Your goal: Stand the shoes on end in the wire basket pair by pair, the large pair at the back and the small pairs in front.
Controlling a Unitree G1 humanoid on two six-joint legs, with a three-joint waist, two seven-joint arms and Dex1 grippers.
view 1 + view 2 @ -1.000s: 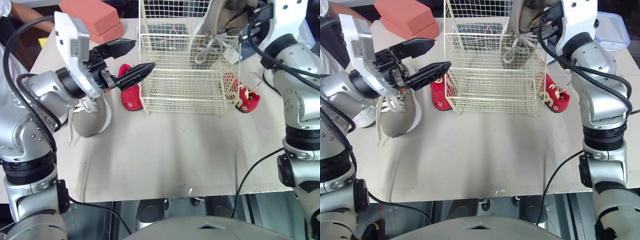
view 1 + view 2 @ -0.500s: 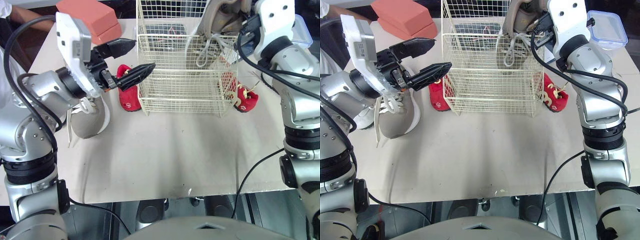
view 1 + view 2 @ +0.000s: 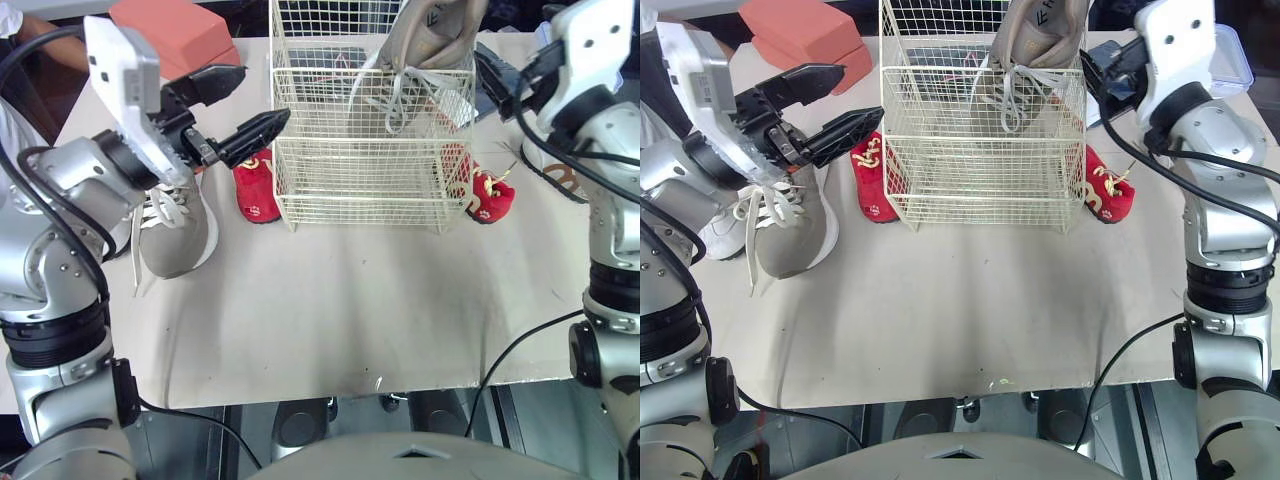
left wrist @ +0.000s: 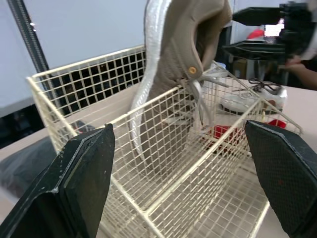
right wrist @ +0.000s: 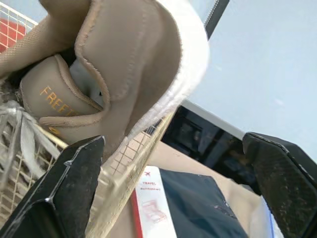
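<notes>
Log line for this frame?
beige shoe: on end in wire basket, back | right end effector: open, beside it | left end effector: open, left of basket | second beige shoe, red shoes: on table

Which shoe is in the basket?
The big tan sneaker standing on end in the wire basket; the other tan sneaker and both red shoes lie outside it.

right pincer (image 3: 1105,72) | released tan shoe (image 3: 425,45), drew back beside wire basket (image 3: 360,170) | shoe settled on end inside
</notes>
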